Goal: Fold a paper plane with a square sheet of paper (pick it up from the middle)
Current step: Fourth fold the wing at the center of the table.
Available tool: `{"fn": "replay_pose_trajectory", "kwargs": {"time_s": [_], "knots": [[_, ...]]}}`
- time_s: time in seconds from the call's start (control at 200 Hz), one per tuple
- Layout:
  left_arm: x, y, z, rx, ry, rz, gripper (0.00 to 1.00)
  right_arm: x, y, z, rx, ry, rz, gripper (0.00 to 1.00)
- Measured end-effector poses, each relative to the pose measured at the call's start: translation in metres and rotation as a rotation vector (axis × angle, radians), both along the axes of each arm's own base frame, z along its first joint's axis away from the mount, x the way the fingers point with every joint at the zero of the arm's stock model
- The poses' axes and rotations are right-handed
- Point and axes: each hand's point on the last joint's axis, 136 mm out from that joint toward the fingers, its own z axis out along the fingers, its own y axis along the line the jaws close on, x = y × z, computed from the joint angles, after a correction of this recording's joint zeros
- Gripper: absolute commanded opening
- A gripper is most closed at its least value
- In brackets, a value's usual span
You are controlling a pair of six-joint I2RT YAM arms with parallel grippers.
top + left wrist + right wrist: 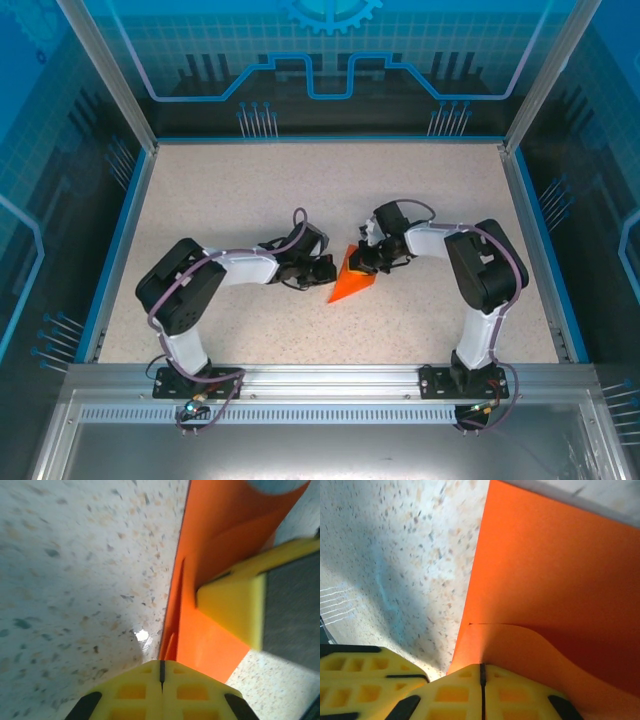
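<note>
**Top view:** The orange paper (pixel 350 286) is lying near the middle of the speckled surface (pixel 220 200), folded into a wedge w/ its point aiming near-left. Both arms are bending inward toward it. The L gripper (pixel 322 270) is sitting just beside the wedge's left edge. The R gripper (pixel 361 262) is resting over its wider far-right part. Jaws are too small to read from up here.

**L wrist view:** The L gripper (pixel 161 663) is showing yellow fingers pressed together, w/ only a thin seam btwn them. The orange paper (pixel 210 545) is running up and away from the tips, its long left edge lying along the surface (pixel 75 580). The paper edge is meeting the tips, but I can't tell if any of it is nipped in the seam. One of the R gripper's fingers (pixel 232 605) is touching the paper partway up, where a flap is standing off the lower layer.

**R wrist view:** The R gripper (pixel 481 667) is likewise showing fingers pressed together, seam closed. The orange paper (pixel 555 565) is spreading up and right from the tips, and a curved flap is lifting just ahead of them. The tips are touching the paper, but I can't tell whether it is pinched or just pressed. The surface (pixel 410 555) is showing at left, partly in shadow.
</note>
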Motion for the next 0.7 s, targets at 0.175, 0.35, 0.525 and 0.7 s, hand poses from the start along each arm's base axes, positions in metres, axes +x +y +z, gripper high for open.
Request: {"fn": "replay_pose_trajectory", "kwargs": {"time_s": [0.175, 0.35, 0.525, 0.7], "knots": [[0.008, -0.008, 0.016, -0.071, -0.034, 0.015, 0.01, -0.004, 0.009, 0.000, 0.010, 0.014, -0.031, 0.07], [0.005, -0.010, 0.014, -0.097, -0.022, 0.021, 0.00, -0.004, 0.009, 0.000, 0.007, 0.026, -0.051, 0.07], [-0.006, -0.005, 0.002, -0.085, 0.018, 0.028, 0.00, -0.004, 0.009, 0.000, 0.007, 0.034, -0.061, 0.07], [-0.015, -0.009, 0.000, -0.090, 0.037, 0.004, 0.00, -0.003, 0.010, 0.001, 0.012, 0.032, -0.060, 0.08]]}}
